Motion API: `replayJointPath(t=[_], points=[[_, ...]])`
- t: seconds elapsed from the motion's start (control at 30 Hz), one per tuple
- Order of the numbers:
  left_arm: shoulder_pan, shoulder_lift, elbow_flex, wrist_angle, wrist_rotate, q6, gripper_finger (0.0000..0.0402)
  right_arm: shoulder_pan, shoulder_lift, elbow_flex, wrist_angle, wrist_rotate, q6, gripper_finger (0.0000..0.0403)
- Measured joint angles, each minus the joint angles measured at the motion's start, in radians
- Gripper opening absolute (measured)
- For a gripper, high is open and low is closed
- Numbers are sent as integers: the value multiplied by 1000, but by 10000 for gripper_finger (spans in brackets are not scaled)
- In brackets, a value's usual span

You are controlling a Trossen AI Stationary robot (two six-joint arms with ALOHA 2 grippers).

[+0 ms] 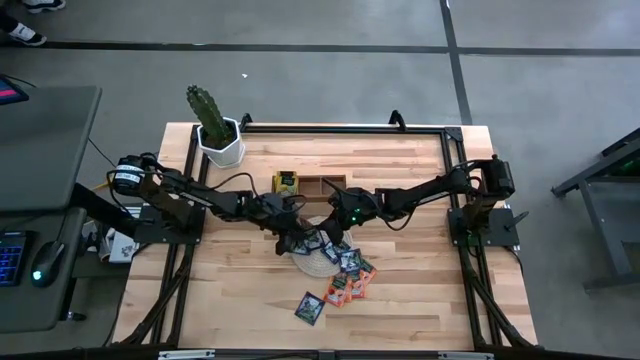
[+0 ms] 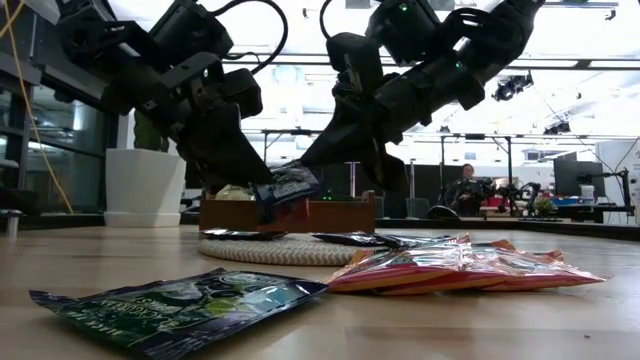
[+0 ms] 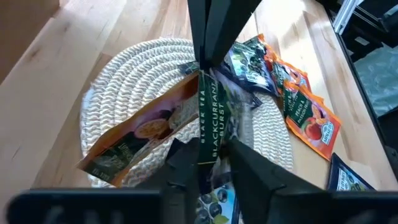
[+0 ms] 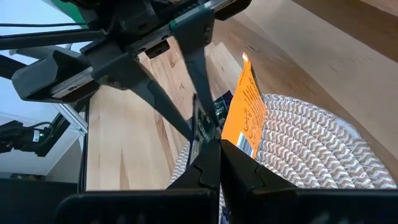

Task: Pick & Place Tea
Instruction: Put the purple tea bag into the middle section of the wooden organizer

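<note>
The left gripper (image 1: 288, 238) and the right gripper (image 1: 322, 236) meet above the round woven mat (image 1: 312, 262), near the centre of the table (image 1: 400, 300). Both hold tea sachets off the mat. The left gripper's fingers (image 3: 180, 165) are nearly closed on a dark blackcurrant sachet (image 3: 210, 121), which stands on its edge between them; an orange sachet (image 3: 140, 134) hangs against it, and I cannot tell which gripper carries that one. The right gripper's fingers (image 4: 208, 168) are fully closed — they pinch the same small bundle from the opposite side, at its other edge. In the low view the bundle (image 2: 285, 187) hangs just above the mat and does not touch it. The surface is a pale wooden table with a black frame. At about 12 o'clock from the mat stands a brown wooden tray (image 1: 322, 184), and at about 10 o'clock a cactus in a white pot (image 1: 219, 135). Behind the table the low view shows a bright room with a seated person (image 2: 466, 187) far away. On the mat lie some dark sachets (image 1: 330, 250); their number I cannot count. At 4 o'clock, touching the mat, is a small heap of orange-red sachets (image 1: 350, 285) — several, overlapping. One green-dark sachet (image 1: 309, 307) lies alone at 6 o'clock.
</note>
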Motion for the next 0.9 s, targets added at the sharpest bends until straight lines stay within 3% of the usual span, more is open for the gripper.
replayJointPath(t=[0.17, 0.47, 0.9], points=[[0, 0, 0, 0, 0, 8, 10, 0, 0, 0, 0, 1, 1, 0], [0, 0, 0, -5, 1, 31, 1, -1, 0, 0, 24, 0, -20, 11], [0, 0, 0, -9, 15, 56, 0, -5, 0, 0, 21, -62, -41, 163]])
